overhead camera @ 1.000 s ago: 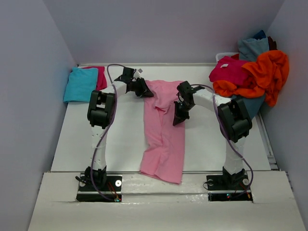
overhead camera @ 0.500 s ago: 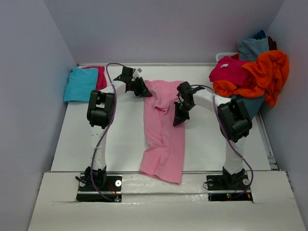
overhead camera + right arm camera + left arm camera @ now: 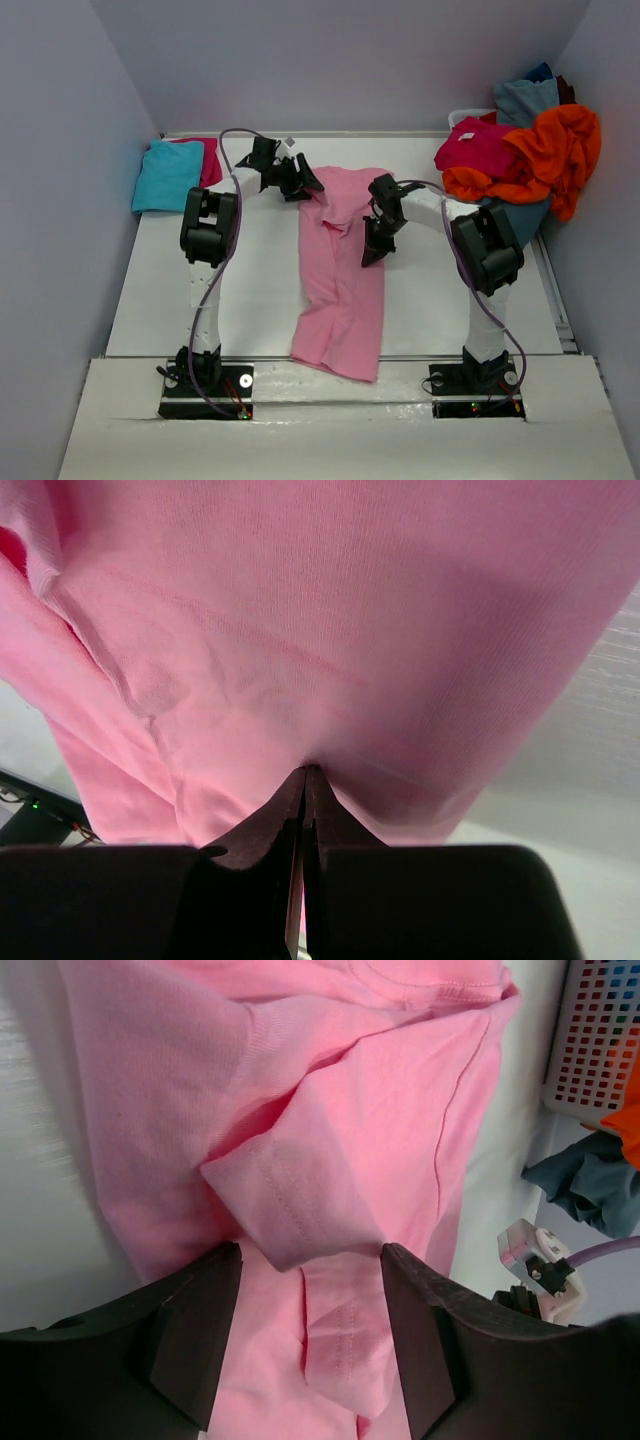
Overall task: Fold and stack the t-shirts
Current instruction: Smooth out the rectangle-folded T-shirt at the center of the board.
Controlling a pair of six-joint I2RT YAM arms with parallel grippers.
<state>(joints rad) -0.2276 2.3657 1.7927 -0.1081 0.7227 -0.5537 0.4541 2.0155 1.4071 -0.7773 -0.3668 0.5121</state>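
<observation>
The right gripper was shut over the pink shirt near its edge, cloth spreading beyond its tips. The left gripper hung spread, a folded sleeve just below its fingers. Folding looked well under way; next the left probably needed to close on that sleeve.

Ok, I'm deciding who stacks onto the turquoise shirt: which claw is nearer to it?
Left. The left claw is open over the pink shirt's far left corner, right of the turquoise shirt. The right claw is farther right, shut over the pink shirt near its right edge.
</observation>
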